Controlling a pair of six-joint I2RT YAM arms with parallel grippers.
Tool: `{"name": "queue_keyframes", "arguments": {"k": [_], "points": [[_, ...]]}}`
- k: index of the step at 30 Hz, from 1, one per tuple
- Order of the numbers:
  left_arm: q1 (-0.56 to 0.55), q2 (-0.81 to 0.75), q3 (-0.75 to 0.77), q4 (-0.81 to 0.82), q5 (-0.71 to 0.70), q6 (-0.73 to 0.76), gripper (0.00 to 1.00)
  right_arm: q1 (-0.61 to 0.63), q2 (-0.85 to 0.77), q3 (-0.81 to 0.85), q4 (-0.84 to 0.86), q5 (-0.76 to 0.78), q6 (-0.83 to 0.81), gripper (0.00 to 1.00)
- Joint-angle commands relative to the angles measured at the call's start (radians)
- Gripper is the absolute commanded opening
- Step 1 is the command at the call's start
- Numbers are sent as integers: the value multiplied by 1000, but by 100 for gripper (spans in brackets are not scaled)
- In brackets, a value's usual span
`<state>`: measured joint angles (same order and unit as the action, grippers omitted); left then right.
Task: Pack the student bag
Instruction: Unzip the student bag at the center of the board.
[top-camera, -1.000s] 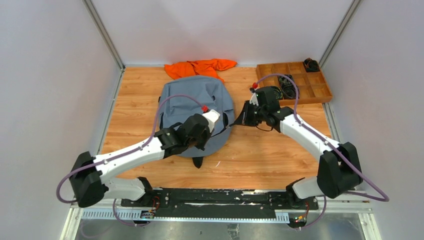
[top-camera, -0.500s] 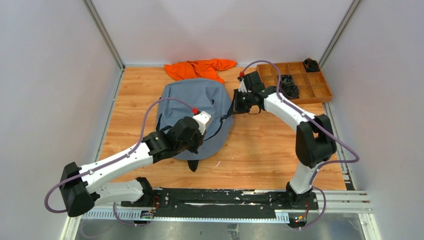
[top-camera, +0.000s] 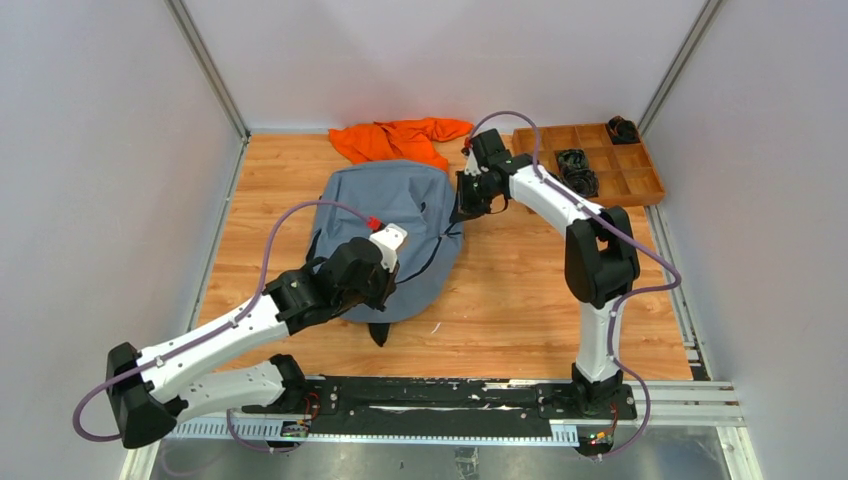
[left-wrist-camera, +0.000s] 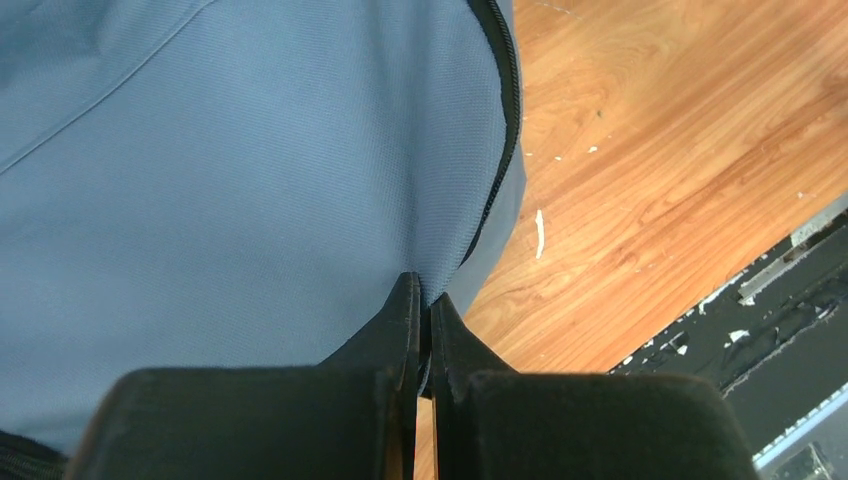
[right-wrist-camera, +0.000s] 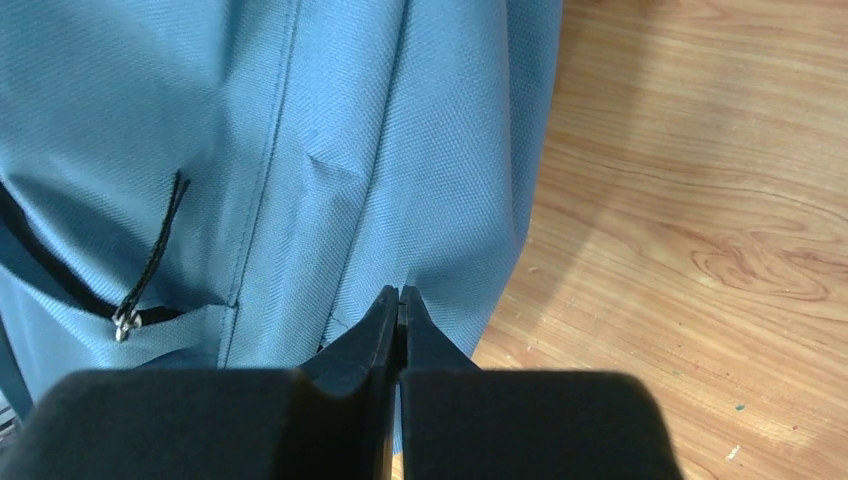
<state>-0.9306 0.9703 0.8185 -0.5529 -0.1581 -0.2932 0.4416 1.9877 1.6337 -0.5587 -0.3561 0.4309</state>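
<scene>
Both my arms shifted left, bag moved with them. My left gripper (left-wrist-camera: 421, 300) was clamped tight on student bag (top-camera: 385, 205) fabric, my right gripper on its zipper pull.

No readable text, label, brand, number or sign in any of my three views. Student bag (left-wrist-camera: 230, 200): plain grey-blue cloth seen close in both wrist views, no lettering I can make out. Black base rail (top-camera: 440, 395) under my arms: pale flecks on it, too small to tell whether any is writing.
</scene>
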Motion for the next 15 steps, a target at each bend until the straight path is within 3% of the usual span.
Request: {"name": "queue_keyframes", "arguments": {"k": [1, 6, 9, 12, 15], "points": [[-10, -64, 46, -181, -53, -32, 0, -83, -6, 102, 76, 152, -66, 0], [4, -41, 220, -191, -224, 25, 0, -83, -77, 174, 88, 85, -48, 0], [126, -2, 366, -183, -311, 88, 0, -81, -116, 204, 122, 28, -27, 0], [288, 38, 477, -130, -295, 120, 0, -73, -141, 212, 157, -33, -6, 0], [342, 72, 550, -97, -198, 154, 0, -62, -153, 197, 164, -67, -1, 0]]}}
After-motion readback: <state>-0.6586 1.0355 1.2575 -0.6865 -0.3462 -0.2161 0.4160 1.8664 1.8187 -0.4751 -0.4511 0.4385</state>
